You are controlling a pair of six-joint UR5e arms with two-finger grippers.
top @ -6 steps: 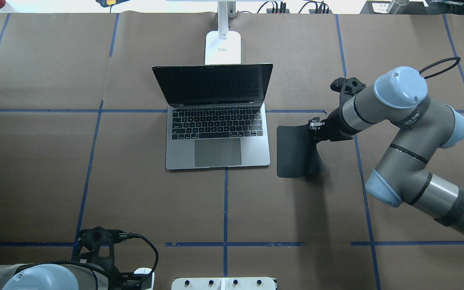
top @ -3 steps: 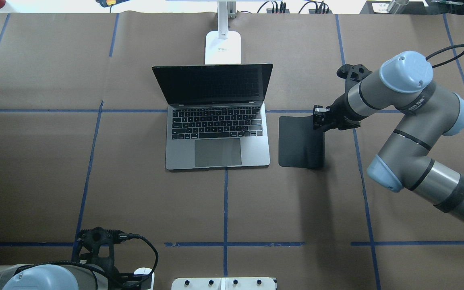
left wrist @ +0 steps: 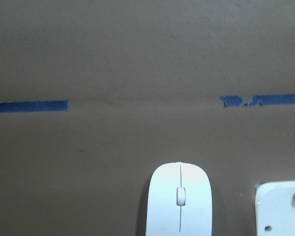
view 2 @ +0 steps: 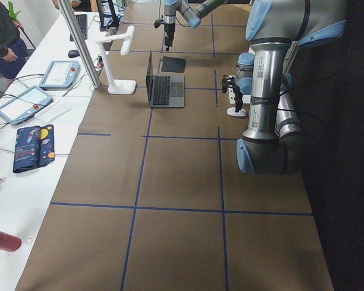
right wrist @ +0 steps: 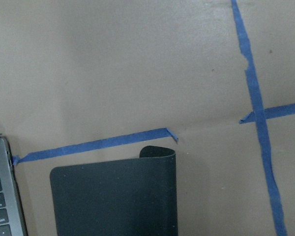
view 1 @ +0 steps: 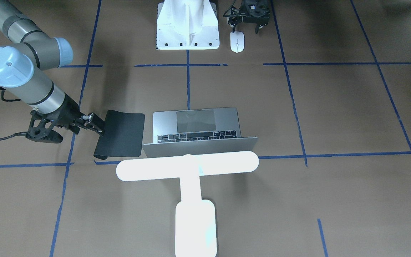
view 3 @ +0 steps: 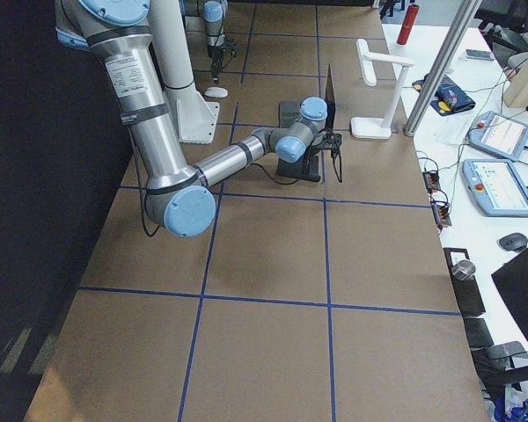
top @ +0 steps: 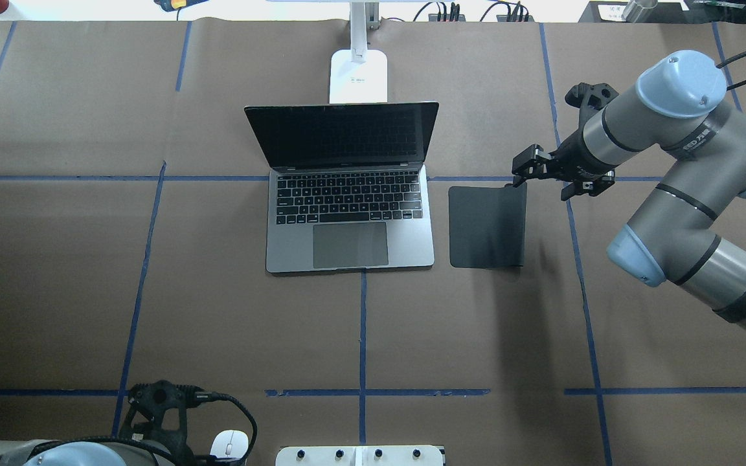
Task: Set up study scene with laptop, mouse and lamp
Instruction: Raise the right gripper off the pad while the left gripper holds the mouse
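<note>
The laptop (top: 350,220) stands open at the table's middle, also in the front view (view 1: 196,123). The glowing lamp (view 1: 187,166) stands behind its lid; its base shows from overhead (top: 358,76). The white mouse (top: 229,444) lies at the near edge beside the white pedestal, also in the front view (view 1: 237,41) and the left wrist view (left wrist: 180,199). My left gripper (view 1: 249,16) hangs just behind the mouse; its fingers show in the front view. My right gripper (top: 520,171) is open above the far right corner of the black mat (top: 486,226), apart from it.
The mat lies right of the laptop, its far right corner slightly curled (right wrist: 157,152). The white bolted pedestal (view 1: 187,32) stands at the robot's edge. Blue tape lines cross the brown table. Tablets and cables lie beyond the far edge (view 3: 497,136).
My right gripper has let go of the mat and moved away and to the right; the mat lies with its far right corner curled. My left arm has drawn back, showing more of the mouse.
</note>
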